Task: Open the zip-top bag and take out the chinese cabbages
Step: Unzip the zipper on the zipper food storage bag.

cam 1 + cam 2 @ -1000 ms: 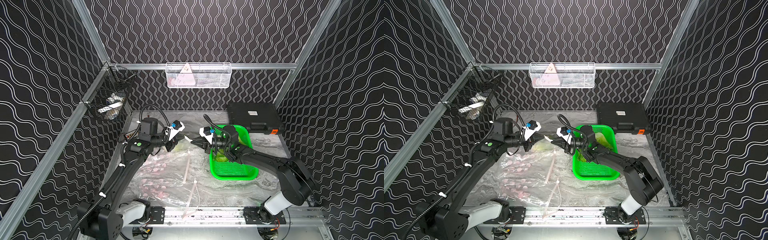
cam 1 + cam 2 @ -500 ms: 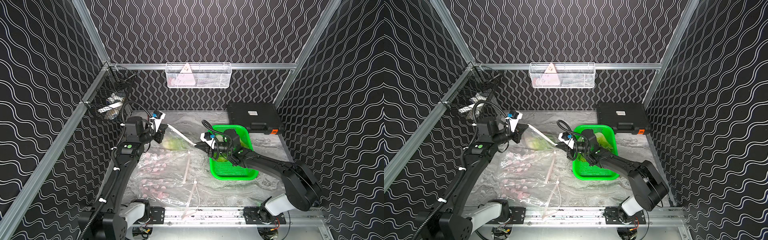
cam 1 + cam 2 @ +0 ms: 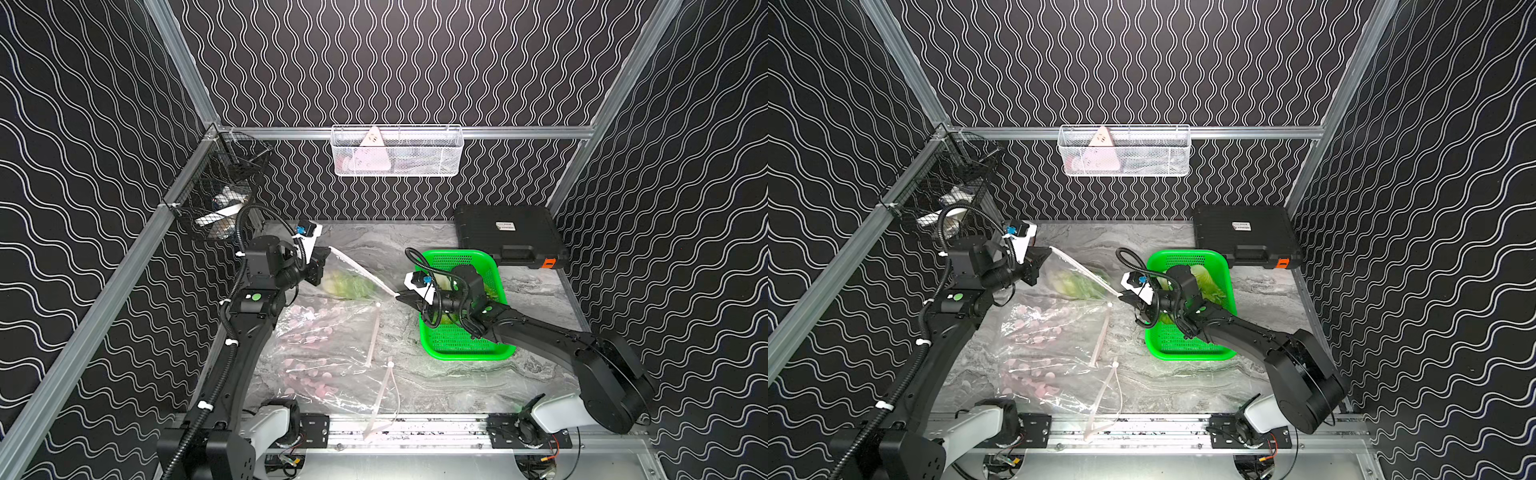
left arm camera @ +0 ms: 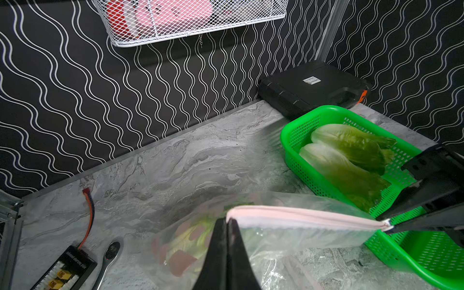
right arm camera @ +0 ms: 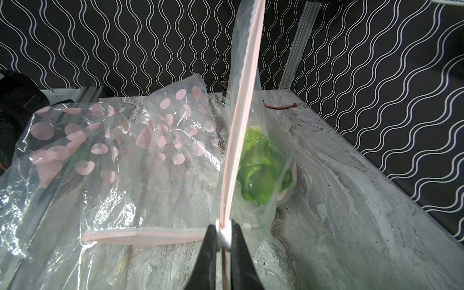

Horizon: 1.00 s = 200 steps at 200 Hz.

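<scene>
One chinese cabbage (image 3: 349, 286) sits in the zip-top bag (image 3: 361, 274) mid-frame, two other cabbages (image 4: 346, 155) in the green basket (image 3: 457, 253) to its right; left gripper (image 4: 227, 223) clamps one zipper end, right gripper (image 5: 223, 228) the other, strip taut between. The seal seems shut, hard to tell; more pull could slip a pinch or tear the plastic

Right gripper (image 5: 223, 227), jaws closed on the white slider (image 5: 224, 237) at the near end of the pink zip strip (image 5: 242, 120). The clear bag (image 5: 270, 200), drawn taut, holds one green cabbage (image 5: 261, 170). Dotted bags (image 5: 150, 140) lie beside it on the marble table (image 5: 339, 200).
</scene>
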### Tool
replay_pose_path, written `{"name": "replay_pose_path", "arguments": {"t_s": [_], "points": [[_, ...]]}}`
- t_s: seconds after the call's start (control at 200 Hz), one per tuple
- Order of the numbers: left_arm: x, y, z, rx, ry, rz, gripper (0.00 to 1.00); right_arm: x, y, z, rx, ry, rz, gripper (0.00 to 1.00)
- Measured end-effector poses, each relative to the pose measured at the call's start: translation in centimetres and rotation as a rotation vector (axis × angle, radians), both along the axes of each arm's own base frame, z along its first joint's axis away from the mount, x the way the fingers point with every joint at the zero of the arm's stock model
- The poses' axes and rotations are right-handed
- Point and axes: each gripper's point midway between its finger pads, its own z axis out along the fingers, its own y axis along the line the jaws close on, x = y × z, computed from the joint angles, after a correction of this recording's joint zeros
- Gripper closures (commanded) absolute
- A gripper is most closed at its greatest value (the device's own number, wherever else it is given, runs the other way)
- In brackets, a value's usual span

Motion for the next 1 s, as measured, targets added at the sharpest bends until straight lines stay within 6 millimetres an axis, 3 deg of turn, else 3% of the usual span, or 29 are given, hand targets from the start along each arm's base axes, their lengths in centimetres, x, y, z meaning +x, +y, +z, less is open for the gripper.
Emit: {"name": "replay_pose_path", "arguments": {"t_s": [0.695, 0.746, 0.846, 0.891, 1.001], "points": [[-0.1, 0.0, -0.2, 0.001, 0.002, 0.003, 1.00, 0.9, -1.7, -0.6, -0.040, -0.035, -0.084, 1.00], [-0.2, 0.1, -0.3, 0.001, 0.005, 0.004, 1.00, 0.9, -1.8, -0.6, -0.040, -0.035, -0.085, 0.78], [-0.3, 0.0, -0.7, -0.002, 0.008, 0.003, 1.00, 1.0, -2.2, -0.7, -0.055, -0.025, -0.110, 0.58], [-0.5, -0.1, -0.6, -0.011, 0.002, -0.007, 1.00, 0.9, -2.4, -0.4, -0.054, -0.025, -0.120, 0.53], [-1.6, -1.1, -0.9, -0.063, 0.005, -0.053, 1.00, 0.7, -2.6, 1.3, -0.027, -0.018, -0.163, 0.51]]}}
